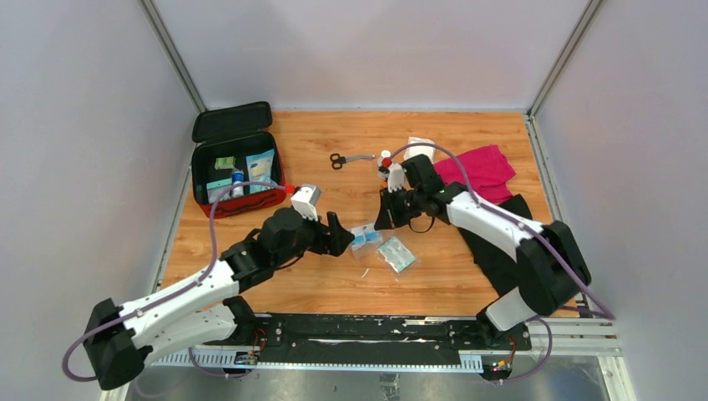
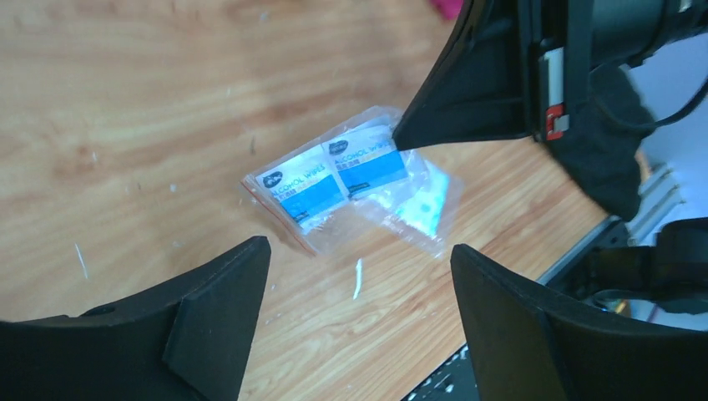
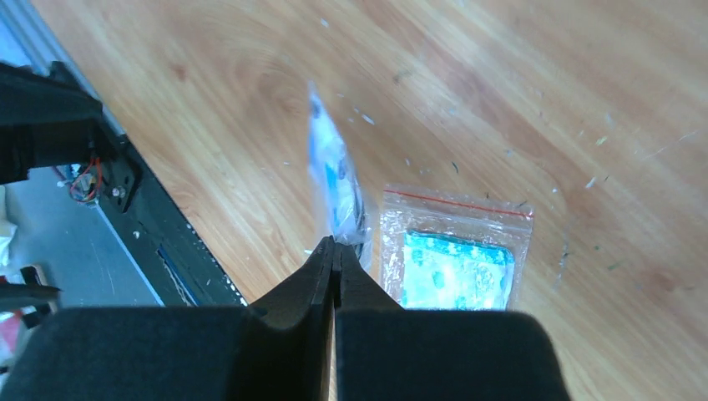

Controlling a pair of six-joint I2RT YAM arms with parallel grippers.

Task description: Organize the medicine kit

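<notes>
The red fabric zip medicine kit (image 1: 232, 122) lies open and partly filled at the wooden table's (image 1: 292, 288) far-left corner. Mid-table, the right gripper (image 3: 334, 251) pinches a clear bag of blue alcohol wipes (image 2: 334, 171), and the left gripper (image 2: 361, 255) gapes wide beside it. A teal-filled clear packet (image 1: 396, 253) and black-handled scissors (image 1: 342, 159) lie unpacked. The left arm stands between bag and kit.

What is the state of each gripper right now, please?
Left gripper: open, holding nothing.
Right gripper: closed, pinching the edge of the alcohol wipes bag.
</notes>
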